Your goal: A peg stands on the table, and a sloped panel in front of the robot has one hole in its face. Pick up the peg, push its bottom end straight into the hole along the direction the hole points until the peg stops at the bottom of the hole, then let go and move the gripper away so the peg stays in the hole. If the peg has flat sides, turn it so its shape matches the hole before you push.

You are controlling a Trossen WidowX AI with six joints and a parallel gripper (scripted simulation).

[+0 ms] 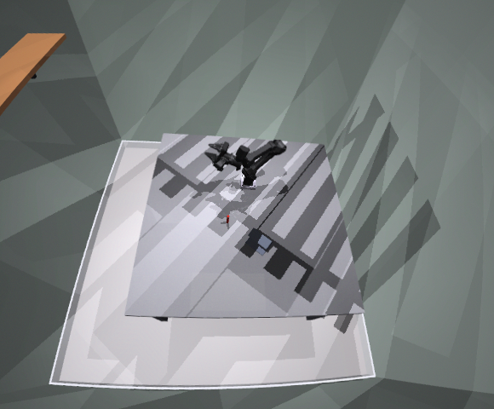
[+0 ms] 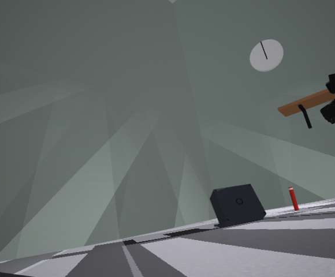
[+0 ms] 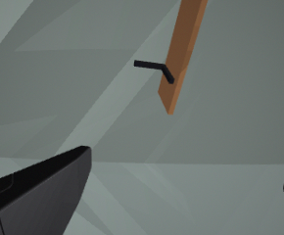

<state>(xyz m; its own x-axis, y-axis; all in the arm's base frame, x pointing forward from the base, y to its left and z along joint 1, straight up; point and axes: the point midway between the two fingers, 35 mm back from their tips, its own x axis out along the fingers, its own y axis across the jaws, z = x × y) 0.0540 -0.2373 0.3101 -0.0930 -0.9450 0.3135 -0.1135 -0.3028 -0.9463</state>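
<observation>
A red peg [image 1: 227, 219] [image 2: 293, 200] with a pale band near its top stands upright on the table, apart from the panel. The dark block with the sloped panel [image 1: 264, 241] [image 2: 230, 210] stands on the table; its face shows one round hole [image 2: 239, 201] in the exterior view. My gripper [image 1: 209, 150] [image 3: 189, 167] is open and empty, its two fingers wide apart. It is raised near the far edge of the table, well away from the peg, and points out to the left in the top view. The inside of the hole is hidden.
The grey table top [image 1: 186, 281] carries the arm base [image 1: 248, 181], behind the peg in the top view. Shadows streak the table. An orange-brown plank [image 1: 14, 74] [image 2: 311, 103] [image 3: 183, 54] is beyond the table. A white disc [image 2: 270, 55] is high in the background.
</observation>
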